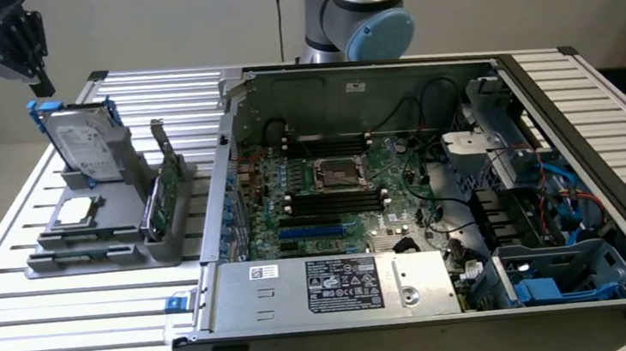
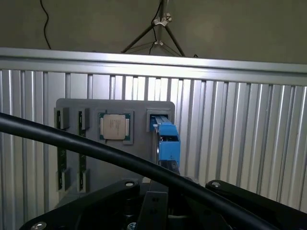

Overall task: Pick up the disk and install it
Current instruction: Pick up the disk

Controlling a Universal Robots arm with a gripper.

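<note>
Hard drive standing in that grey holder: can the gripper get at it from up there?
Probably yes. The gripper hangs just above the hard drive, with nothing between them; the green card stands aside.

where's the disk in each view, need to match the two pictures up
Exterior view: the disk stands upright in the grey holder at the exterior view's left, next to the CPU chip.
Wrist view: the disk is seen edge-on, its blue frame rising from a slot in the grey holder beside the CPU chip.
Shared landmark: the square silver CPU chip, lying flat in the holder next to the disk.
</note>
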